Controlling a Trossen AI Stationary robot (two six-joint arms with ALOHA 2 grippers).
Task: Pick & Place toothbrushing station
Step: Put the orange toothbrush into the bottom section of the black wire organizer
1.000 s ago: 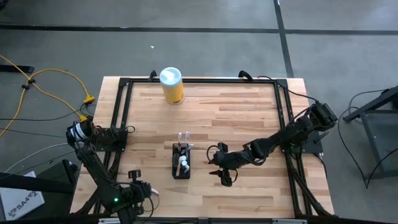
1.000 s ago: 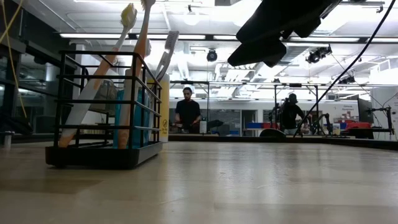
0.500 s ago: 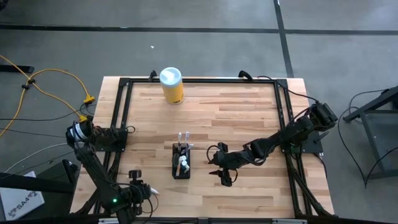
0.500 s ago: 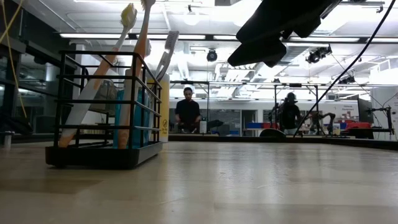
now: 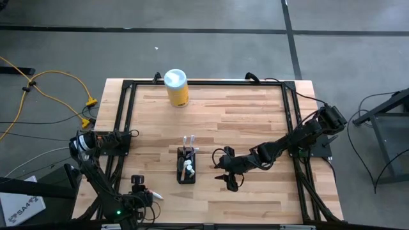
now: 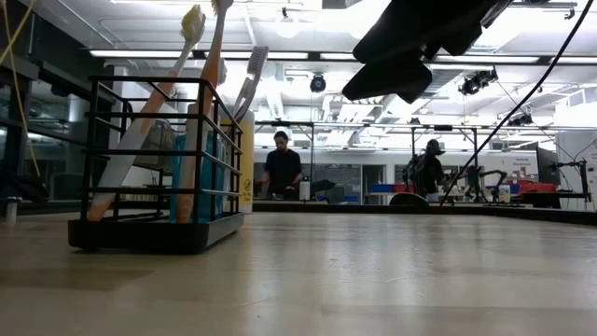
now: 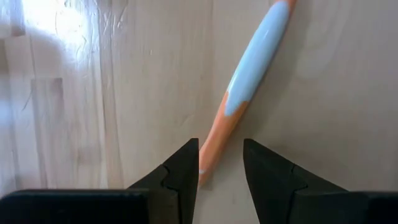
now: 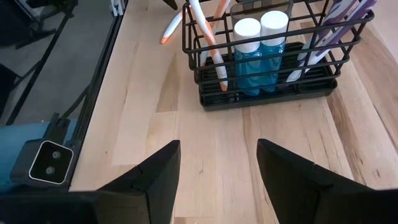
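The left gripper (image 7: 221,163) hangs open over a loose toothbrush (image 7: 247,90), jaws straddling its orange end, likely to grab it. The right gripper (image 8: 217,165) waits open near the toothbrushing station (image 8: 267,53).

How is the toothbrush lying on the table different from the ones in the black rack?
The loose toothbrush lies flat on the wood, alone, between the left gripper's open fingers. The ones in the toothbrushing station lean upright, beside two blue bottles. At least one there shares its orange colouring.
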